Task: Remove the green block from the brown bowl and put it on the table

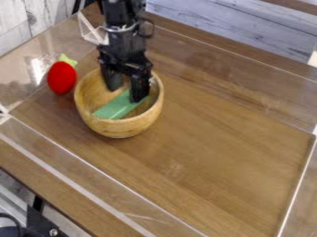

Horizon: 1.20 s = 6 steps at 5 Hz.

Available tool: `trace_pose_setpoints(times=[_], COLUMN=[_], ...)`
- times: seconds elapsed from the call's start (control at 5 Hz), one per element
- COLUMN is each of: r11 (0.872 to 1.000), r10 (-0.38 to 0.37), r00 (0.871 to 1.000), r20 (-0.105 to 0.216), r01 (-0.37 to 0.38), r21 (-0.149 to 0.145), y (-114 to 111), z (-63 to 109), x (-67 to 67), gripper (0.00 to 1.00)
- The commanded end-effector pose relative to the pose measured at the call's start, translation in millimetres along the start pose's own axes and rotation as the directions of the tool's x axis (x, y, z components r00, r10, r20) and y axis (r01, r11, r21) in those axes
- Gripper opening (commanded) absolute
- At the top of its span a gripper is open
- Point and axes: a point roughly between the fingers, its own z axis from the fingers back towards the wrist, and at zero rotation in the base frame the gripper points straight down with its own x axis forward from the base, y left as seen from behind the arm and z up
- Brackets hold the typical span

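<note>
A: We see the black robot gripper point(128, 86) pointing down into the round light-brown wooden bowl point(114, 123). Its two fingers point(140, 89) stand wide apart, and we can see the green block's upper end between them.

B: And the flat light green block point(121, 108)?

A: It lies inside the bowl, leaning against the inner wall. The fingers partly cover its upper end, so we cannot tell if they touch it.

B: What is around the bowl?

A: A red round toy with a green top point(62, 76) stands just beside it on the left, on the brown wood-grain table point(210, 139). The clear acrylic border point(292, 199) is hard to follow because of reflections. The upper arm is cut off by the top edge.
</note>
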Motion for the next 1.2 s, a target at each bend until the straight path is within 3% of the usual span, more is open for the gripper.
trace_pose_setpoints(times=[0.0, 0.4, 0.8, 1.0], r11=[1.000, 0.999, 0.998, 1.000], r10=[0.003, -0.039, 0.060, -0.016], r00=[0.999, 0.998, 0.996, 0.999], r20=[0.054, 0.053, 0.063, 0.052], r01=[-0.004, 0.039, -0.059, 0.017], r21=[0.012, 0.007, -0.022, -0.023], y=[12, 20, 28, 28], z=[13.1, -1.6, 7.9, 3.6], x=[12.7, 13.0, 27.5, 27.3], gripper=[1.00, 1.00, 1.00, 0.00])
